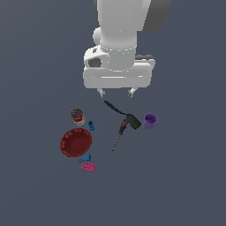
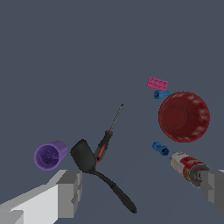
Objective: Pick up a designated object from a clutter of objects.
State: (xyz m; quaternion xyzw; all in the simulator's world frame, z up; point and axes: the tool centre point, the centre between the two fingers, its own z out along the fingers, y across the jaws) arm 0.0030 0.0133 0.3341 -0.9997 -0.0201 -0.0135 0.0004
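The black spatula (image 1: pixel 125 114) lies on the floor, its broad blade (image 1: pixel 133 121) next to the purple cup (image 1: pixel 150 120) and its thin handle running back toward me. In the wrist view the spatula (image 2: pixel 98 170) lies between my fingers, blade beside the red-and-black screwdriver (image 2: pixel 106 139). My gripper (image 1: pixel 117 92) is open and empty, hanging above the handle's end. The screwdriver (image 1: pixel 120 132) lies just beside the blade. One finger (image 2: pixel 70 192) shows near the cup (image 2: pixel 49 155).
A red-labelled can (image 1: pixel 77 116) stands at the exterior view's left, with a dark red bowl (image 1: pixel 76 142) in front of it. Blue bits (image 1: pixel 91 125) and a pink brick (image 1: pixel 88 167) lie near the bowl. The can lies near my other finger in the wrist view (image 2: pixel 189 166).
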